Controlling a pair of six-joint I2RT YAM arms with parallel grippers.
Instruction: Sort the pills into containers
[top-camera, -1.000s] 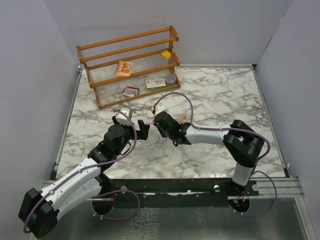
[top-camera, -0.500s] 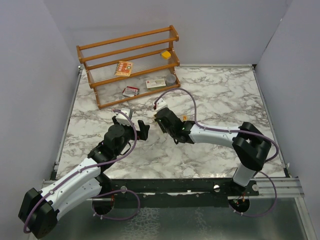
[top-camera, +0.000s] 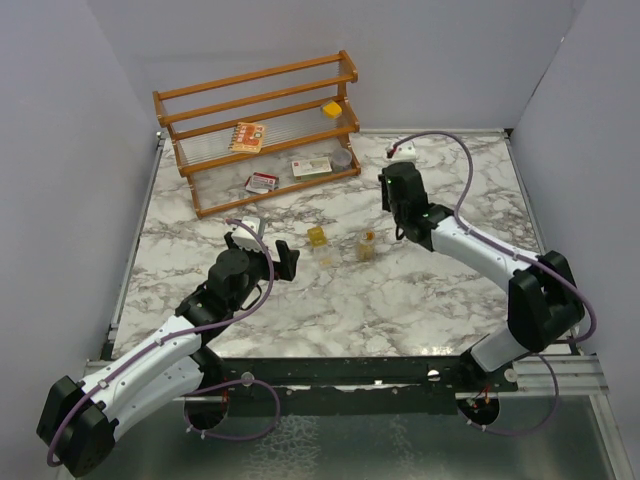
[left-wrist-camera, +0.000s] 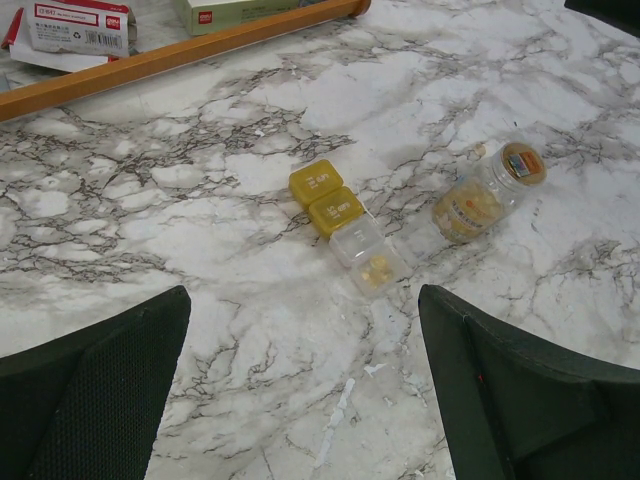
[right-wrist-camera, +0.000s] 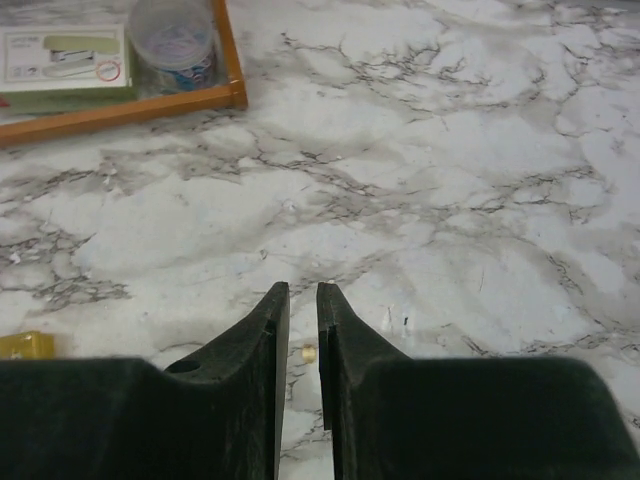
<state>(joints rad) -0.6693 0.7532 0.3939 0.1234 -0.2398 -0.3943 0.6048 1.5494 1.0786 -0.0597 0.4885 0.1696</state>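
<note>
Overhead, a white marble table (top-camera: 440, 290) veined with grey. A small yellow box (top-camera: 317, 236) and an amber jar (top-camera: 366, 245) sit near each other at its middle, not touching, with neither arm on them. The left gripper (top-camera: 263, 247) is just left of the box. The right gripper (top-camera: 390, 190) is farther back, well apart from both. A wooden rack (top-camera: 260, 130) stands at the rear.

The left wrist view adds detail. The box has two glossy yellow printed lids in a row, then a clear part holding a few yellow pills (left-wrist-camera: 377, 268). The jar is translucent, packed with yellow pills and capped by a round lid. Its matte black fingers (left-wrist-camera: 95, 380) stand wide apart.

The right wrist view also shows a round clear plastic tub and a card packet (right-wrist-camera: 65, 55) on the rack. Its jaws leave only a thin slit, with nothing between the tips.
</note>
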